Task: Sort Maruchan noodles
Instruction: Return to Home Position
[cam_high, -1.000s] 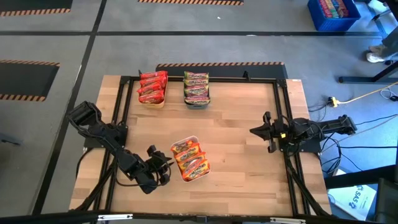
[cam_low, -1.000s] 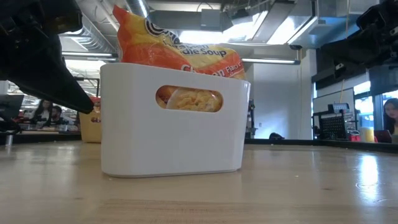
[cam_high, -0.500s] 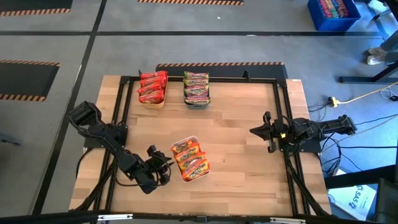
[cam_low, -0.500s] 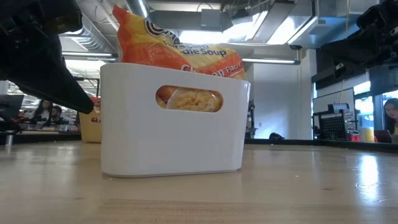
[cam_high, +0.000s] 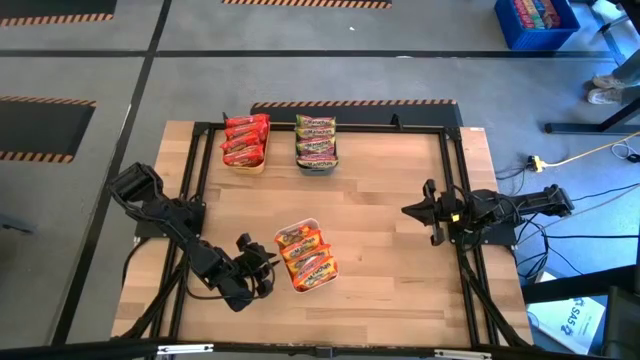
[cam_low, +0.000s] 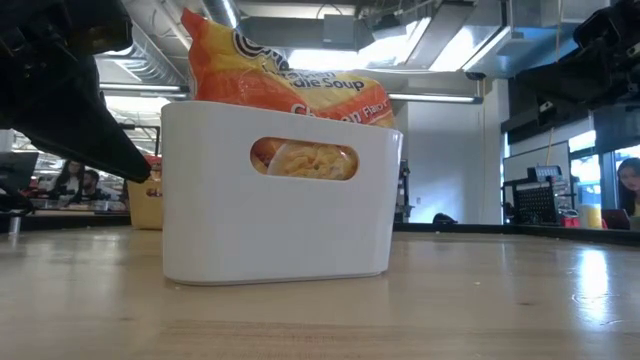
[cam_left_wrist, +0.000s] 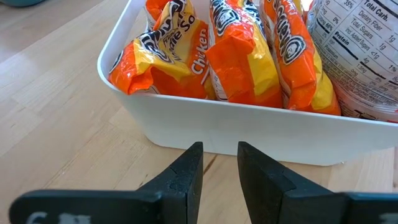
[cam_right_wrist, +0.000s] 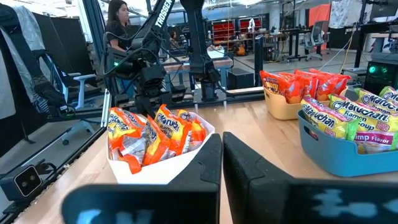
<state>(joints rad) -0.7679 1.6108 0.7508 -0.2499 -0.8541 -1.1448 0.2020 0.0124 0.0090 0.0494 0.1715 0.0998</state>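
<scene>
White bin (cam_left_wrist: 261, 134) sits just ahead of left gripper (cam_left_wrist: 219, 149), whose fingers are narrowly parted and empty. It holds four orange Maruchan packets (cam_left_wrist: 239, 62), one cut off. Right gripper (cam_right_wrist: 222, 140) is pinched closed and empty. Well beyond it: red packets (cam_right_wrist: 298, 84) in tan bin (cam_right_wrist: 281, 109) and green-edged packets (cam_right_wrist: 360, 112) in blue bin (cam_right_wrist: 339, 158). Counts unclear.

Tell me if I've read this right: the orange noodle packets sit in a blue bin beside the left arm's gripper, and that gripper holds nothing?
Not quite: the bin is white, not blue, as the left wrist view shows. The orange noodle packets do sit in it, beside the left gripper, which holds nothing.
</scene>
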